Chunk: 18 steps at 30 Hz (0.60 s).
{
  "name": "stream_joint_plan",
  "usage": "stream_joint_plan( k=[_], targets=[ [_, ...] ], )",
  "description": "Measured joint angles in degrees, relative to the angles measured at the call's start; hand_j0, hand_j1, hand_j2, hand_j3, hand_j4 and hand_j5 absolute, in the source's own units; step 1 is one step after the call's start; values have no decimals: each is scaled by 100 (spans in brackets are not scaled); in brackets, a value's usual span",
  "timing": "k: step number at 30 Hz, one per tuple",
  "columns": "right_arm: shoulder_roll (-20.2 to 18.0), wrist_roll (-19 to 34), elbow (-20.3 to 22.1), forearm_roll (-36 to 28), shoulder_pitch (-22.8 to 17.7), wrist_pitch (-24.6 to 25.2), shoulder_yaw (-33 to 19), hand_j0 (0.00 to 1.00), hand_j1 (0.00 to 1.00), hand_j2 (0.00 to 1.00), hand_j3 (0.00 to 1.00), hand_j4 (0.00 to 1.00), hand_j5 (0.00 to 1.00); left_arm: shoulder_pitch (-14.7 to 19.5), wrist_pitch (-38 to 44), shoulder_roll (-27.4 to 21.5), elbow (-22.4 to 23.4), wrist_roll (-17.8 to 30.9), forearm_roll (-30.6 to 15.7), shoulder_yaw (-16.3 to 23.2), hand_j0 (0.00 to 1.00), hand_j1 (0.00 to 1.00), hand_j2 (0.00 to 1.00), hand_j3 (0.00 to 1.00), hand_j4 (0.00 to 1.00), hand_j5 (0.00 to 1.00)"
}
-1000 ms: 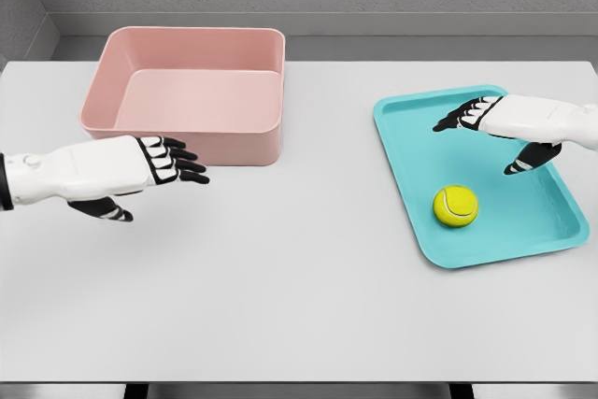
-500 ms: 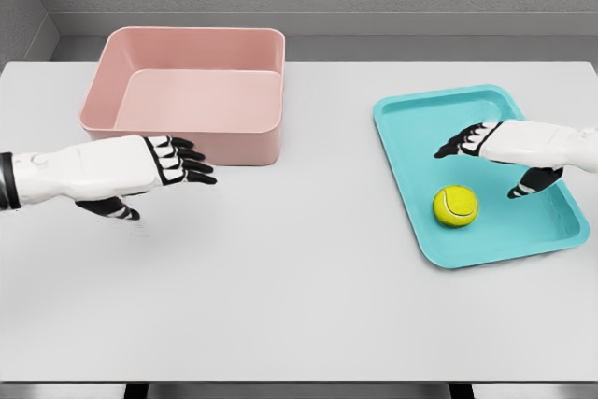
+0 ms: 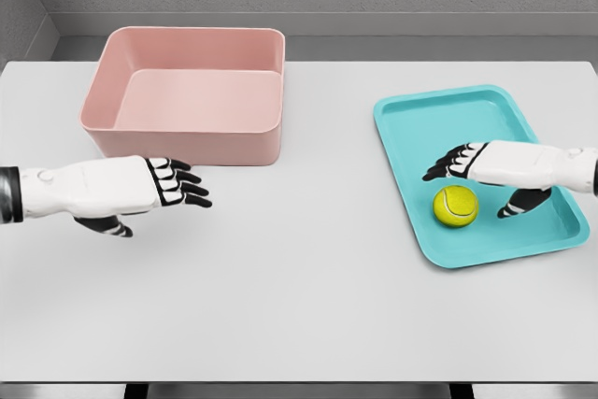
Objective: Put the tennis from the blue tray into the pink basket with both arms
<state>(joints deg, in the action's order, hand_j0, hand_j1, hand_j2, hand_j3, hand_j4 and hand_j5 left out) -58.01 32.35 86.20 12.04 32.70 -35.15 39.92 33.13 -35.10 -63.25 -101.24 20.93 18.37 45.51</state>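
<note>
Right hand [image 3: 476, 173] spread over ball [image 3: 455, 206] on tray [image 3: 420, 119] — lower, wrap evenly; left hand [image 3: 140, 186] open — waits near basket [image 3: 187, 137].

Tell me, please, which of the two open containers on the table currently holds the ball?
The shallow blue tray on the right holds the yellow tennis ball; the deeper pink basket is empty.

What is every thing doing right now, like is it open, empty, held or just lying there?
tennis ball: lying in the tray, not held.
blue tray: flat on the table, holding the ball.
pink basket: upright, empty.
right hand: open, over the tray by the ball.
left hand: open, holding nothing, near the basket.
</note>
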Motion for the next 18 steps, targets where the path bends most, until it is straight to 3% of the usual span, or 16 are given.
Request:
stream_joint_plan(
  k=[9,13,18],
  targets=[
    [75,1,-20,-2,-35,1,29,97,97,97,97,97,97,158,1,-31,1,59,37,25,100,100,100,100,100,100],
    [148,2,-44,-2,-35,1,88,94,94,94,94,94,94,185,0,-200,1,62,378,30,100,100,100,100,100,100],
    [214,1,-106,-2,-35,1,153,92,92,92,92,92,92,176,0,-253,0,63,489,30,100,100,100,100,100,100]
  ],
)
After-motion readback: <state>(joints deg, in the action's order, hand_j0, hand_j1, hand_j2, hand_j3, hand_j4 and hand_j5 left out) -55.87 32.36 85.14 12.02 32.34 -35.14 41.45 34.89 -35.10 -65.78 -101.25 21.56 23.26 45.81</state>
